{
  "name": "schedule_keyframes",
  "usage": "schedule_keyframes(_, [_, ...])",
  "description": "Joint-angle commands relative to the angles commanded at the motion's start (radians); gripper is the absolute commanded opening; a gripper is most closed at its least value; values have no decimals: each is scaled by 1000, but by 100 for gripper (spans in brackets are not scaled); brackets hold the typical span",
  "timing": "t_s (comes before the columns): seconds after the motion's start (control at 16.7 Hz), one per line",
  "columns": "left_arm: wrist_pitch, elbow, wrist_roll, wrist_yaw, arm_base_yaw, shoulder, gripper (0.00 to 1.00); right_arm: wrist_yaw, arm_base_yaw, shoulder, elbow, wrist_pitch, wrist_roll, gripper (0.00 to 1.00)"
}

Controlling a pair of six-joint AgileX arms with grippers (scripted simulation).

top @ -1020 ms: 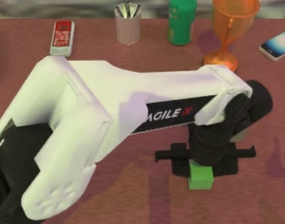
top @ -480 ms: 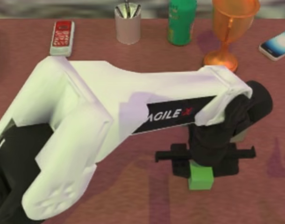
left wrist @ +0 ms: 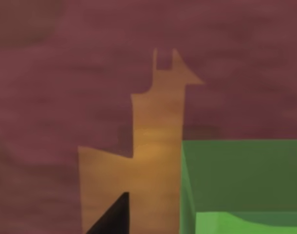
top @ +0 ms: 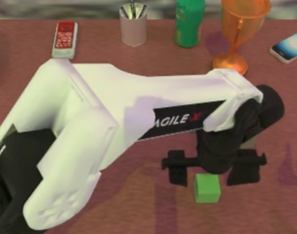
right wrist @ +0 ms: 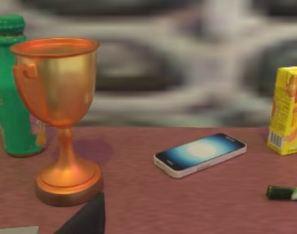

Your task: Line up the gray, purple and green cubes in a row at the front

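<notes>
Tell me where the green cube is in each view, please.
Top view: green cube near the front, between the open left claw fingers.
Left wrist view: large, in one corner.
Right wrist view: not in it.
Shared landmark: reddish tabletop.

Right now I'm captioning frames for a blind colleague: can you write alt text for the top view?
The left gripper hangs with open jaws over the green cube near the table's front, its white arm crossing from the left. Along the back stand a red phone, pen cup, green bottle, orange goblet and smartphone.
</notes>
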Motion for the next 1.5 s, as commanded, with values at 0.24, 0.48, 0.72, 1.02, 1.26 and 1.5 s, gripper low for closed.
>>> schedule_keyframes(0.24, [0, 0, 0, 0, 0, 0, 100, 0, 0, 0, 0, 0, 0, 100])
schedule_keyframes(0.48, [-4, 4, 0, 0, 2, -1, 100, 0, 0, 0, 0, 0, 0, 100])
schedule_keyframes(0.72, [-113, 93, -6, 0, 9, -18, 100, 0, 0, 0, 0, 0, 0, 100])
schedule_keyframes(1.02, [-246, 198, -6, -1, 16, -48, 100, 0, 0, 0, 0, 0, 0, 100])
schedule_keyframes(1.26, [-244, 196, -4, -1, 13, -45, 100, 0, 0, 0, 0, 0, 0, 100])
schedule_keyframes(1.5, [-239, 202, 100, 2, 111, -45, 100, 0, 0, 0, 0, 0, 0, 100])
